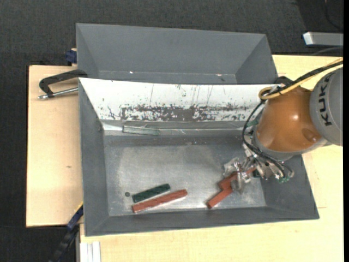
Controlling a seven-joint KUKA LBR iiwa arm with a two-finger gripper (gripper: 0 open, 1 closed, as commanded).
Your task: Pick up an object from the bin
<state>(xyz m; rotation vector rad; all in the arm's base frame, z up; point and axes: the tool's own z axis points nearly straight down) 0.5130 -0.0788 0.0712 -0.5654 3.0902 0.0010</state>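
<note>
I see the pincer (pixel 238 177) low in the right front part of the bin (pixel 90 157), below the orange wrist cover (pixel 286 124). A short red-brown bar (pixel 218 196) lies slanted on the bin floor, and its upper end reaches the pincer. I cannot tell if the pincer is spread, pressed together, or pinching this bar. Well apart, at the left front, a dark green bar (pixel 151 191) lies just beside a longer red-brown bar (pixel 160 200).

Grey bin (pixel 92 162) floor: green bar (pixel 151 191) touching a red bar (pixel 160 200) (front left), another red piece (pixel 217 197) right.
</note>
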